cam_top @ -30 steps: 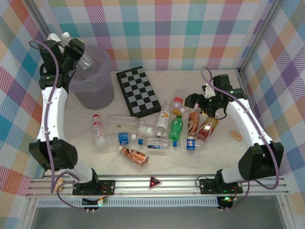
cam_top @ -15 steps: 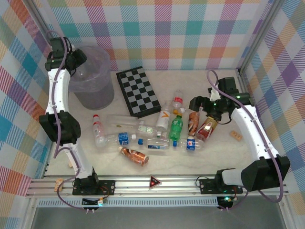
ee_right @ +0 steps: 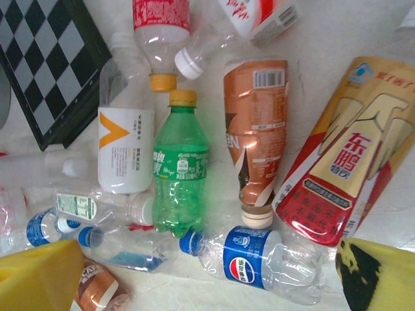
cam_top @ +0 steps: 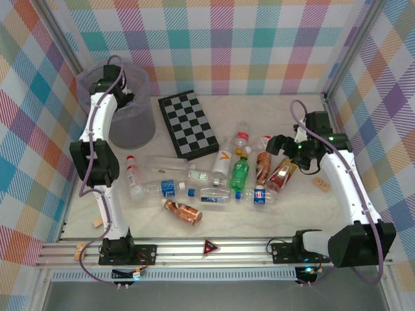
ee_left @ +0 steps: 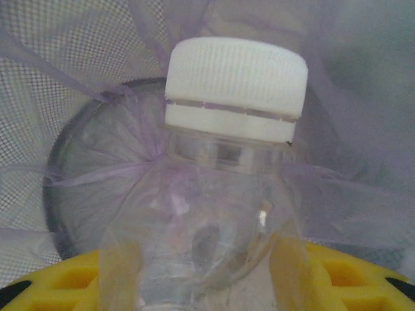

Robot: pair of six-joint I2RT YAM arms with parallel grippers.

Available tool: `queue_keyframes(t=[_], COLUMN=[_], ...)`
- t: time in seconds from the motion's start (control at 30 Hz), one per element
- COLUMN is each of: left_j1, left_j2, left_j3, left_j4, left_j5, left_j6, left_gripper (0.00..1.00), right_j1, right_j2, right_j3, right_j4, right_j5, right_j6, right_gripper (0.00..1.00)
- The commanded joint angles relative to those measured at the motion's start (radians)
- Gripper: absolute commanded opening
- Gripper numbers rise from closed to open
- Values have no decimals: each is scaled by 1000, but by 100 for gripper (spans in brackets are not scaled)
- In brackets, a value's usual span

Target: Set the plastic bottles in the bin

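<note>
the left claw reaches down inside the bin, its yellow fingers clamped on the white-capped clear bottle, which hangs cap-down between them. beyond the cap lies the bin's grey floor under the lilac bag, with mesh wall off to the claw's left.

the other plastic bottles lie loose on the table, under and ahead of the right claw. that claw hangs above them with its fingers wide apart, holding nothing. far ahead on its left is the chequered board. nearer, ahead-left, lies the white bottle with an orange mark. just beside that is the green bottle, cap pointing away from the claw. between the fingertips the blue-label bottle lies crosswise. ahead-right is a brown-orange bottle, cap toward the claw. touching its lower end, just ahead of the right finger, lies the red-and-gold bottle.
</note>
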Motion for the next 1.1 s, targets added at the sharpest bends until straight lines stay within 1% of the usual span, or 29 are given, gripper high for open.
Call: queue_keyframes(t=[0.0,0.07,0.13,0.27,0.3,0.33,0.37,0.57,0.8,0.93,1.07], left_j1=[4,4,4,4,4,4,4,4,4,4,4], left_j2=[26,35,34,17,11,3,-5,-53,-138,-195,-248], left_j3=[-13,-20,-28,-45,-48,-48,-48,6,107,117,89], left_j4=[-36,-38,-37,-35,-35,-35,-34,-47,-58,-50,-39], left_j5=[-18,-18,-15,-5,-3,-2,-1,1,-11,-10,-8], left_j6=[30,28,25,17,17,17,17,18,4,-8,-11], left_gripper=[43,45,53,84,91,97,100,100,100,100,100], right_j1=[-22,-35,-51,-61,-63,-64,-65,-67,-83,-83,-84], right_j2=[-26,-31,-34,-24,-20,-16,-11,1,44,39,21], right_j3=[-14,-24,-35,-41,-44,-46,-50,-87,-95,-120,-171], right_j4=[-1,-3,-5,-40,-46,-46,-48,-10,-36,-43,-40], right_j5=[15,19,20,111,117,117,117,54,60,74,70], right_j6=[-7,-5,-2,14,5,-1,-2,11,35,46,51], right_gripper=[99,100,100,100,100,99,100,99,100,99,99])
